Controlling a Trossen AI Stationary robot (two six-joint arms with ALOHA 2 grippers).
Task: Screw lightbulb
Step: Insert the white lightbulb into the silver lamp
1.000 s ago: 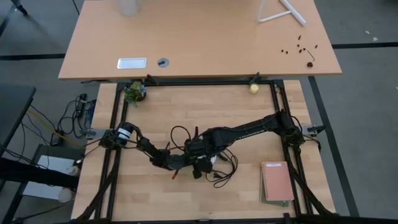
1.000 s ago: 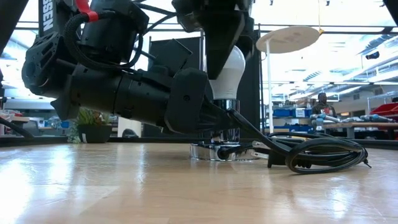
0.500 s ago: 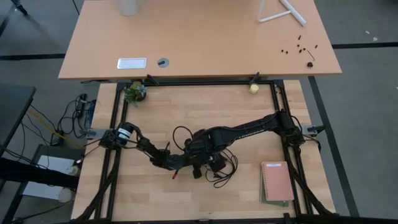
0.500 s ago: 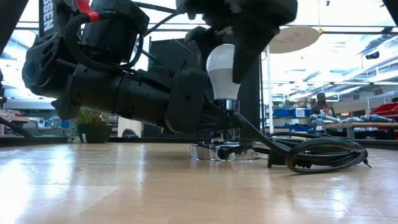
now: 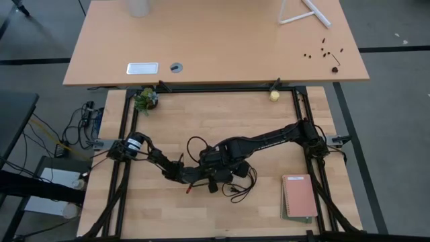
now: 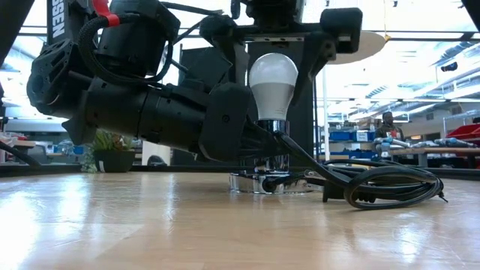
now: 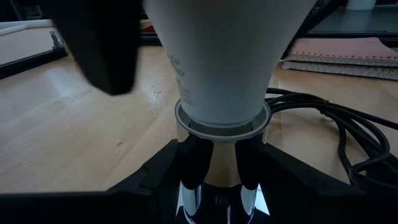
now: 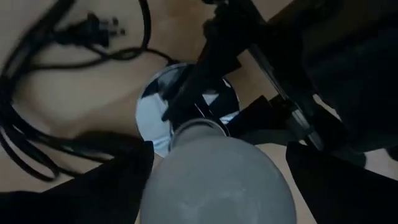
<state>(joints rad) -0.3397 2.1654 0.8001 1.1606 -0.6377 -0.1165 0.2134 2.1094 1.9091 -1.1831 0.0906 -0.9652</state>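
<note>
Bulb seated: white pear-shaped lightbulb (image 6: 272,84) upright in chrome socket (image 6: 271,150), held by left gripper (image 7: 219,171); right gripper (image 6: 274,56) spread around it; tightening likely remains.

- my left arm (image 6: 60,22) has white letters "SEN" running down its casing, top cut off, low view
- faint print on the lightbulb (image 7: 177,65), can't read it

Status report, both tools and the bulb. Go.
Left tool clamped on the chrome socket stem. Right tool open, fingers straddling the white pear-shaped lightbulb, which stands upright in the socket. Black cord coiled alongside, not blocking.
</note>
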